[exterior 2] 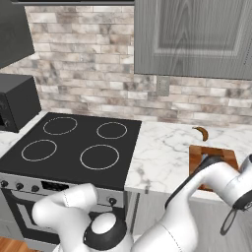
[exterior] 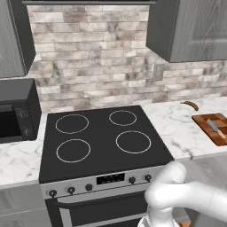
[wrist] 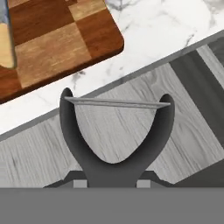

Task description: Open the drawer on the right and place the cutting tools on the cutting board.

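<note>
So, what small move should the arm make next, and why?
Probably carry the peeler over to the cutting board. The gripper holds the peeler, and the grey front looks shut, just under the counter edge below the cutting board.

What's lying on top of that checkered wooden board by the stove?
One small knife with a bluish blade and tan handle lies on the cutting board. From the right side, the robot's arm covers much of the board, so nothing more can be told there.

Kitchen, black 4-ring stove (exterior: 102, 137), marble counter (exterior 2: 162, 152), brick backsplash (exterior: 102, 57), grey cabinets (exterior 2: 192, 37), microwave (exterior: 15, 111)
</note>
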You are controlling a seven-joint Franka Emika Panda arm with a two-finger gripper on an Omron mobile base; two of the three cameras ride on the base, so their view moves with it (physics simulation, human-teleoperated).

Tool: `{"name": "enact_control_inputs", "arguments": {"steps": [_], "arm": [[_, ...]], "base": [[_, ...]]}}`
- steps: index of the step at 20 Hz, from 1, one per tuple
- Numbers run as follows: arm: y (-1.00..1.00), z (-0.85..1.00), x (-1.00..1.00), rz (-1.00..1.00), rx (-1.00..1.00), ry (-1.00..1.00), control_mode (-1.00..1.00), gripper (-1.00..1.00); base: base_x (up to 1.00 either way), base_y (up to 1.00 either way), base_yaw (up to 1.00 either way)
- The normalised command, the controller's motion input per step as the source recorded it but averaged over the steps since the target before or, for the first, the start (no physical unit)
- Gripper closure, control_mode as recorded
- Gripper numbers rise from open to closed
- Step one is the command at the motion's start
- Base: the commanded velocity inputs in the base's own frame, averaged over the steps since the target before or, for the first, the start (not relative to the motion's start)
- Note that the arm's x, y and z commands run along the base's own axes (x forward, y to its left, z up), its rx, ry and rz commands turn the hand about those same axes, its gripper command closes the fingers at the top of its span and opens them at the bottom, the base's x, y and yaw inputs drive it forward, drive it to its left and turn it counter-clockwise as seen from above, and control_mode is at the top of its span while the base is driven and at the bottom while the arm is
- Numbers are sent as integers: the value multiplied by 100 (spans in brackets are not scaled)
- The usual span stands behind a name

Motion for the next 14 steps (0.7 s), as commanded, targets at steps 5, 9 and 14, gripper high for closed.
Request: {"name": "enact_control_inputs", "arguments": {"steps": [5, 9, 14], "arm": [[0, 48, 43, -6, -7, -22, -100, 100], [10, 1, 76, 2, -8, -4, -100, 100], [28, -1, 59, 29, -15, -1, -100, 100]], "base": [[0, 0, 0], [0, 0, 0], [0, 0, 0]]}}
